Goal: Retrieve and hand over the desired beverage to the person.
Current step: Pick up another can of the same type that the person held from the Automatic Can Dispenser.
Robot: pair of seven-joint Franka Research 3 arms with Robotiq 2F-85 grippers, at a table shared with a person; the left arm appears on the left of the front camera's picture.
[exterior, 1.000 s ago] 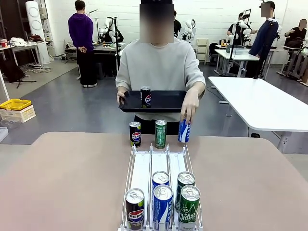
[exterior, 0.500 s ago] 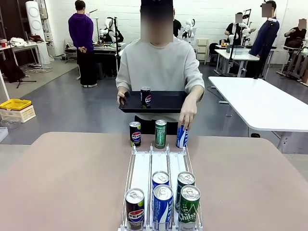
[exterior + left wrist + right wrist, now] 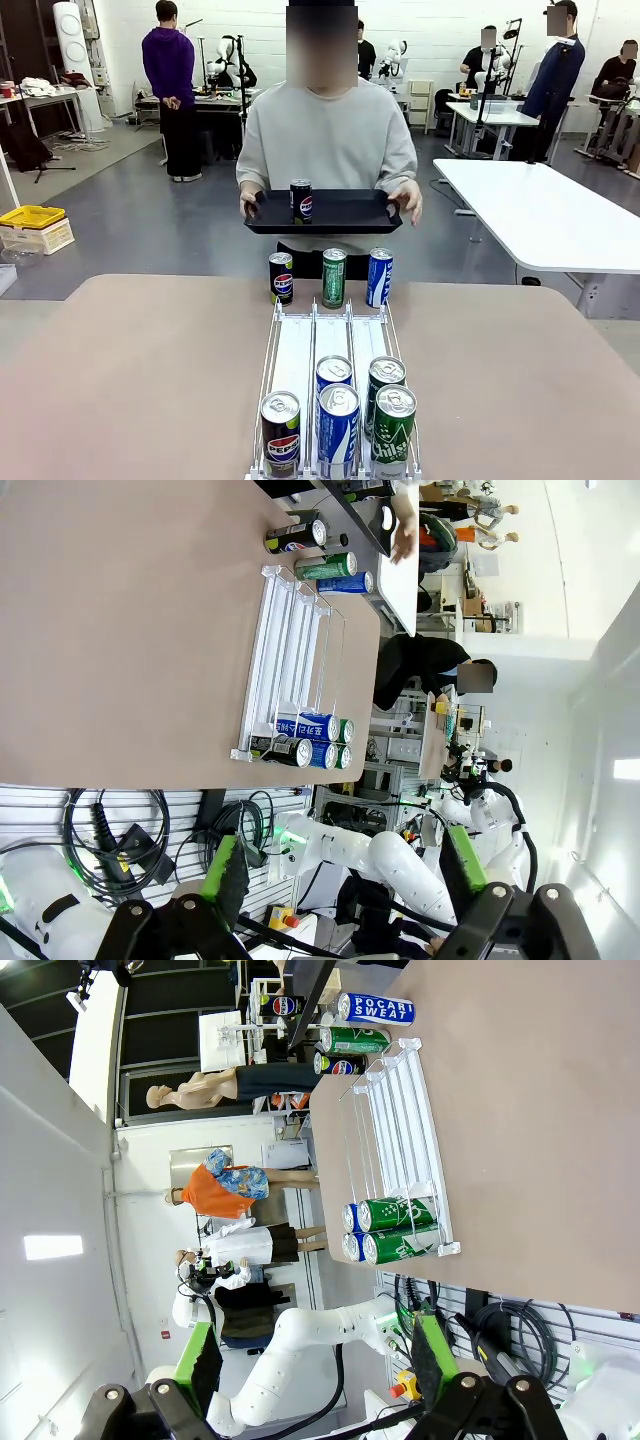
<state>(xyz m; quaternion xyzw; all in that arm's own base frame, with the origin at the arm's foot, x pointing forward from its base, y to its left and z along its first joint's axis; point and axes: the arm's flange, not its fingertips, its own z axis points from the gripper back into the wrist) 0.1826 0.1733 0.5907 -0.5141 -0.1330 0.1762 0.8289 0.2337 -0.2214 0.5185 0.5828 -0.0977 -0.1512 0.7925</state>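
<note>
The person (image 3: 330, 140) stands at the far side and holds a black tray (image 3: 345, 212) with both hands; a black Pepsi can (image 3: 301, 200) stands on it. Three beverage cans stand upright at the table's far edge: black Pepsi (image 3: 282, 277), green (image 3: 334, 277) and blue Pocari Sweat (image 3: 379, 277). In the white rack (image 3: 292, 350), several more cans sit at the near end, among them a Pepsi (image 3: 281, 432), a blue can (image 3: 338, 425) and a green can (image 3: 394, 425). My left gripper (image 3: 345, 865) and right gripper (image 3: 318, 1355) stand open, far from the cans, nothing between their fingers.
The brown table (image 3: 130, 380) is bare on both sides of the rack. A white table (image 3: 550, 215) stands at the back right. Other people stand in the room behind, one in a purple hoodie (image 3: 168, 90).
The person's hand has let go of the blue can, left upright at the far edge, and has gone back to the tray. The grippers have not moved.
</note>
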